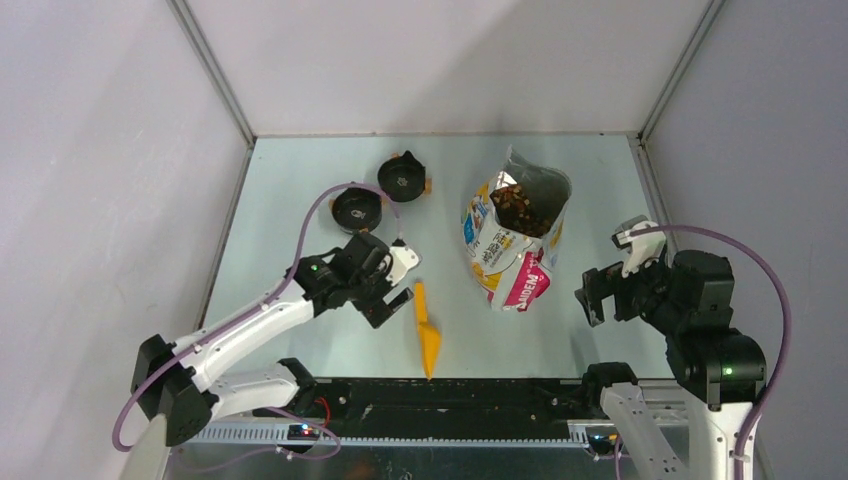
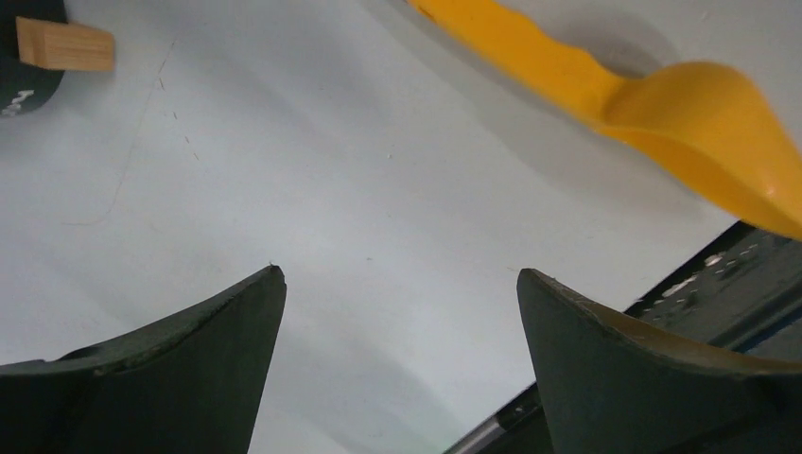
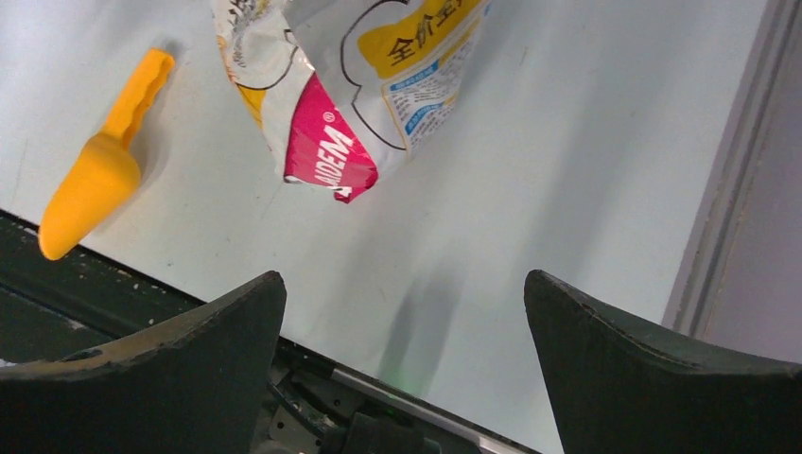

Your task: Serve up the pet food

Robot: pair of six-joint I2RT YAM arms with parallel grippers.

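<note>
The pet food point(image 1: 521, 208) is brown kibble showing in the open mouth of a printed bag point(image 1: 512, 245) standing at the table's middle right. An orange scoop point(image 1: 427, 331) lies empty on the table near the front edge, handle pointing away. My left gripper point(image 1: 393, 283) is open and empty, just left of the scoop's handle; the scoop shows in the left wrist view point(image 2: 662, 104) ahead and to the right of the gripper point(image 2: 397, 284). My right gripper point(image 1: 600, 288) is open and empty, right of the bag. The right wrist view shows the gripper point(image 3: 405, 284), the bag's base point(image 3: 350, 85) and the scoop point(image 3: 95, 175).
Two black bowls point(image 1: 357, 208) point(image 1: 403, 178) with small wooden tabs stand at the back left; one bowl's edge point(image 2: 24, 61) shows in the left wrist view. A black rail point(image 1: 450, 395) runs along the near edge. Grey walls enclose the table point(image 1: 300, 180).
</note>
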